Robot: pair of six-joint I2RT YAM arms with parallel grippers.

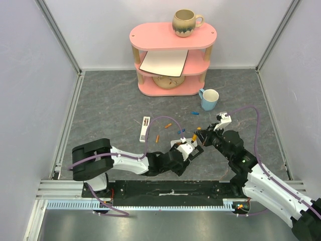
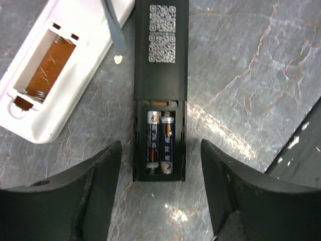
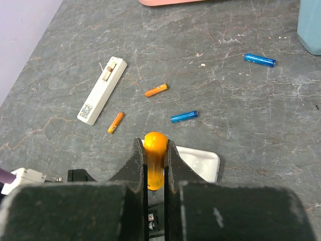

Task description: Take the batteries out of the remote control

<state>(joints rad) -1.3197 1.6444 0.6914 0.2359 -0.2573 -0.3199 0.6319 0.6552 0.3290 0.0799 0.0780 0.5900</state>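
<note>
A black remote [image 2: 161, 75] lies with its back open, and two dark blue batteries [image 2: 159, 143] sit side by side in the compartment. My left gripper [image 2: 160, 186] is open, with its jaws on either side of the remote's near end and apart from it. A white remote [image 2: 55, 75] beside it has an empty compartment. My right gripper [image 3: 155, 150] is shut on the orange-handled screwdriver [image 3: 155, 165], held upright above the remotes; its blade [image 2: 113, 27] shows over the white remote. Loose orange batteries [image 3: 156, 90] and blue batteries [image 3: 184, 116] lie on the table.
A slim white remote [image 1: 145, 128] lies left of the loose batteries. A blue cup [image 1: 209, 99] stands behind the right arm. A pink shelf [image 1: 170, 55] at the back holds a mug [image 1: 185, 22], a board and a bowl.
</note>
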